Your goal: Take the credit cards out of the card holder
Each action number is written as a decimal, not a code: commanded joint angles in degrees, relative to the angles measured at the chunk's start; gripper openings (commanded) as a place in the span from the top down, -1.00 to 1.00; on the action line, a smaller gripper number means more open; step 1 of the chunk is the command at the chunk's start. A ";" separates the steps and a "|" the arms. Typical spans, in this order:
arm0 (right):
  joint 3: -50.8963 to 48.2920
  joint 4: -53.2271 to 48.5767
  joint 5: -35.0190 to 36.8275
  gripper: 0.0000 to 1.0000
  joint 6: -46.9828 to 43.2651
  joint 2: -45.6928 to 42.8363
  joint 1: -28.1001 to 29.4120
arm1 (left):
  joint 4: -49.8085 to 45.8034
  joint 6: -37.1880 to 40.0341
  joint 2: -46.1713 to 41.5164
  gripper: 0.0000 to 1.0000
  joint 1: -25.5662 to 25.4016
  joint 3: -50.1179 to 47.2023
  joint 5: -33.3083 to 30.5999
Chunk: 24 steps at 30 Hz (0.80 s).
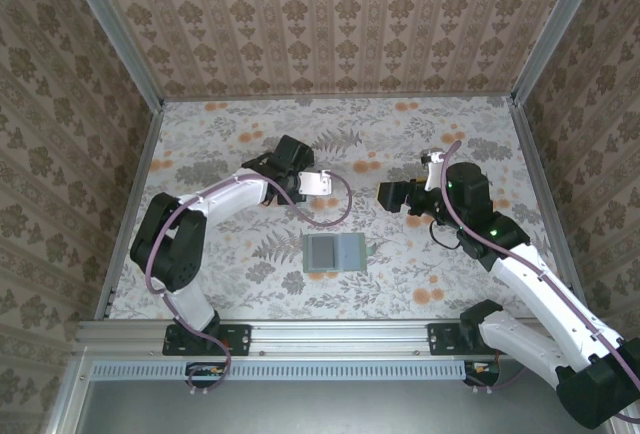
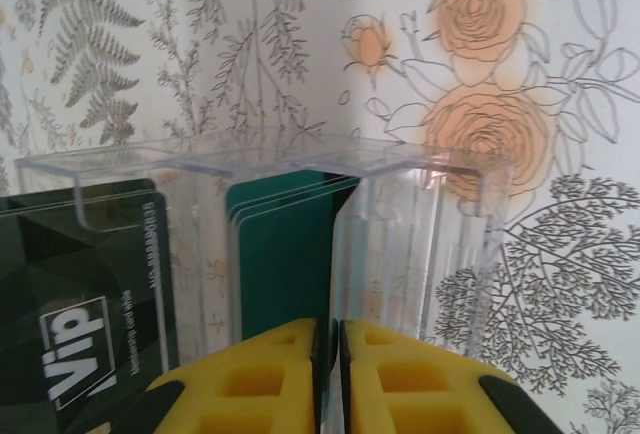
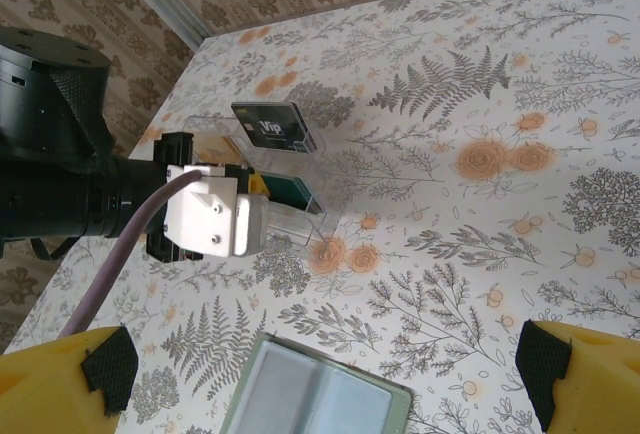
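The wallet (image 1: 335, 252) lies open and flat on the worktop (image 1: 450, 144). It is in the middle, close to the near edge, between the 2 arms. Its long side runs left to right. I cannot tell if any card is inside its pockets.

Teal cards (image 2: 285, 254) stand on edge in the middle slot of a clear tray (image 2: 400, 169). The tray sits farther back on the worktop, apart from the wallet. A dark Vip card (image 2: 80, 304) stands in the slot to their left in the left wrist view.

The left tool (image 2: 328, 369) is right at the tray, just beside the teal cards. Its fingers almost touch, with a thin slit between them. The cards' edge runs down to that slit, and I cannot tell if it pinches a card.

The right tool (image 3: 325, 369) is wide and holds nothing. In its own view the wallet sits low between its 2 fingers.

From both tools the wallet lies toward the near edge, about as near to each. The right one is free and faces it, so I think it is better placed to reach it.
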 commanded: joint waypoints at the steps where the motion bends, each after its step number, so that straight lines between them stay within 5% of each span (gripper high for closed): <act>1: 0.47 1.22 0.08 -1.00 0.04 0.06 -0.36 | 0.56 -1.22 1.28 0.67 0.53 1.82 -1.74; 24: 0.15 1.70 -2.53 -1.00 1.53 0.92 -0.71 | 4.26 -3.94 1.73 0.51 0.57 2.88 -7.08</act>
